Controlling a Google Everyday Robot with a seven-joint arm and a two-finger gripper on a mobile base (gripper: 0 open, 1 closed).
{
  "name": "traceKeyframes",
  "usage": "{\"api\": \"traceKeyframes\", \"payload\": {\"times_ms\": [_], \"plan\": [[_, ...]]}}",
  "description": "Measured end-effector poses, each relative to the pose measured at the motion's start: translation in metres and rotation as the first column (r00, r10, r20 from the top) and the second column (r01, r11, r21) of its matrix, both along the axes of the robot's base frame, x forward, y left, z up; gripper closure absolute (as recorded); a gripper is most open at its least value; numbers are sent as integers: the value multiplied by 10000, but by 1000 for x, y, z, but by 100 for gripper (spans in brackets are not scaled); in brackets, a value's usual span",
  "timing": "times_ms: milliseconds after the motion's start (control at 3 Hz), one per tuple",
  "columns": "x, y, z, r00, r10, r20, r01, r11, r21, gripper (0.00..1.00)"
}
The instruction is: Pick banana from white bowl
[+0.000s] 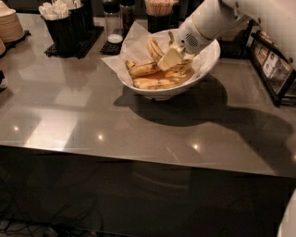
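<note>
The white bowl (pixel 203 65), lined with crinkled white paper, stands on the grey counter at the back centre. Several yellow bananas lie in it. The strongly curved banana (pixel 155 49) is tipped up above the flatter ones, its thin stem pointing up beside the wrist. My gripper (pixel 169 59) reaches into the bowl from the upper right on a white arm. Its pale finger (pixel 171 58) presses against the curved banana's right side, and the gripper is closing on it. The other finger is hidden behind the banana.
Black cups with white utensils (pixel 62 18) stand on a black mat at the back left. A shaker (pixel 113 21) and a cup of sticks (pixel 159 11) stand behind the bowl. A stack of plates (pixel 10 25) is far left, and a black rack (pixel 275 69) at the right edge.
</note>
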State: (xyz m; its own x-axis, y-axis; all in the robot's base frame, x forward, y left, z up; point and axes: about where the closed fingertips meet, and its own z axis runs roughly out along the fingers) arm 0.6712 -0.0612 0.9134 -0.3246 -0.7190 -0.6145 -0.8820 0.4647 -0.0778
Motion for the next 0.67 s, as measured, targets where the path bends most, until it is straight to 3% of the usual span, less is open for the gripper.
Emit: {"api": "traceKeyframes", "payload": {"times_ms": [333, 667], "plan": [[-13, -3, 33, 9970, 512, 578, -537, 9976, 430, 100], [-40, -19, 76, 9873, 1022, 1214, -1123, 9904, 801, 100]]}}
